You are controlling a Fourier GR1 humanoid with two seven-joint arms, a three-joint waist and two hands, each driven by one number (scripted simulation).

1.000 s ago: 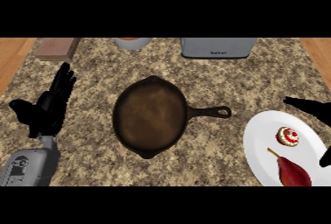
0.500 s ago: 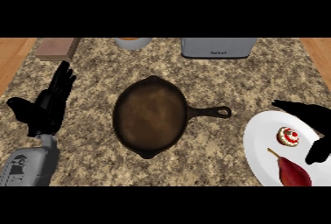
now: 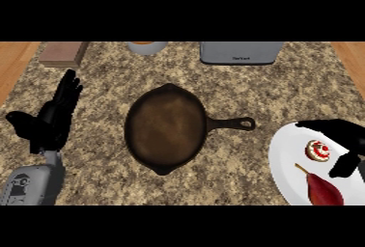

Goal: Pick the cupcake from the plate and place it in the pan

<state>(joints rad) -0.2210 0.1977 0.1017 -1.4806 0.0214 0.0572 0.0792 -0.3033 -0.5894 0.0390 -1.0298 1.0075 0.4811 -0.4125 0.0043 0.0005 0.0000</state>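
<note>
**Right robot hand closes in over plate**

Since a second ago, the right robot hand (image 3: 347, 144) has slid over the plate (image 3: 285, 164); fingers seemingly spread around the cupcake (image 3: 318, 150), apparently not touching. Left robot hand (image 3: 53, 120) rests open beside the pan (image 3: 165, 128).

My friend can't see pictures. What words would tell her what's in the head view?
A black right hand curls over a cupcake on a white plate, which also holds a red pear. A dark cast-iron pan sits mid-counter, handle pointing toward the plate. The left hand rests open at the view's left.
</note>
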